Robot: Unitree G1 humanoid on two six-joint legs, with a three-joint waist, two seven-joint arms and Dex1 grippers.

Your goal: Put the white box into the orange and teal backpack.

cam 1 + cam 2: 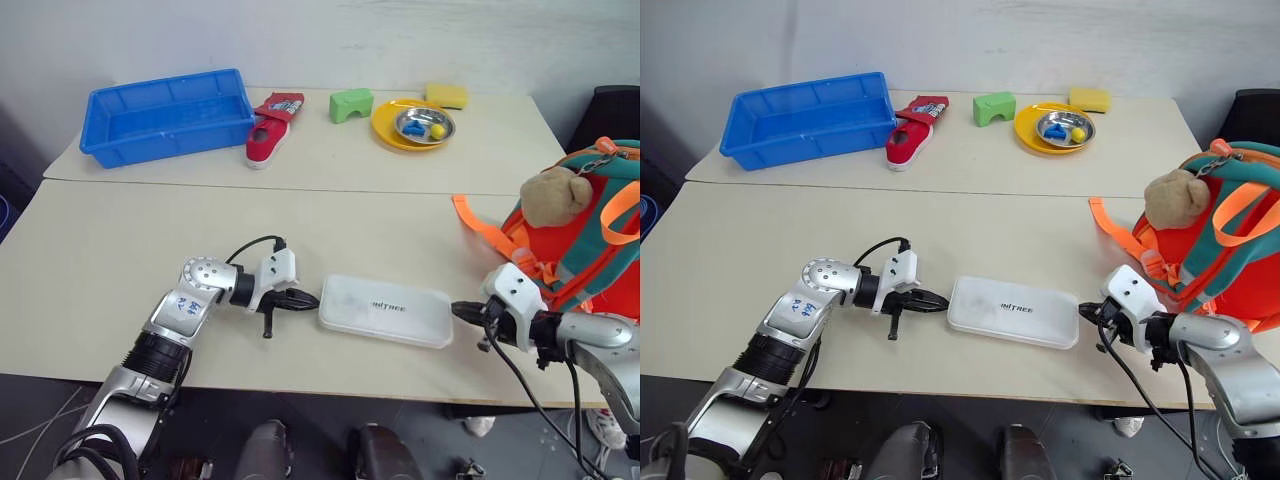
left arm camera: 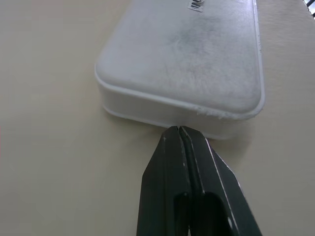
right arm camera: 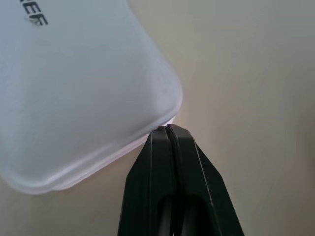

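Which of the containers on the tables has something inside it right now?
The small metal bowl on the yellow plate: it holds a yellow and a blue piece. The blue bin beside the red shoe is empty.

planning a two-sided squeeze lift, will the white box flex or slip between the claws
The white box looks like a rigid moulded shell, so it probably won't flex. Its smooth, rounded edges may slip against the shut left claw and right claw. Lying flat, it shouldn't tip.

Arms: silver metal segments, black ribbed bands near the elbows.
Left forearm point(image 1: 185, 305): blue markings on silver shell.
Wrists: white housings, black cables looping out.
Left gripper point(image 2: 180, 131): two black tapered fingers.
Right gripper point(image 3: 167, 129): same black pair.
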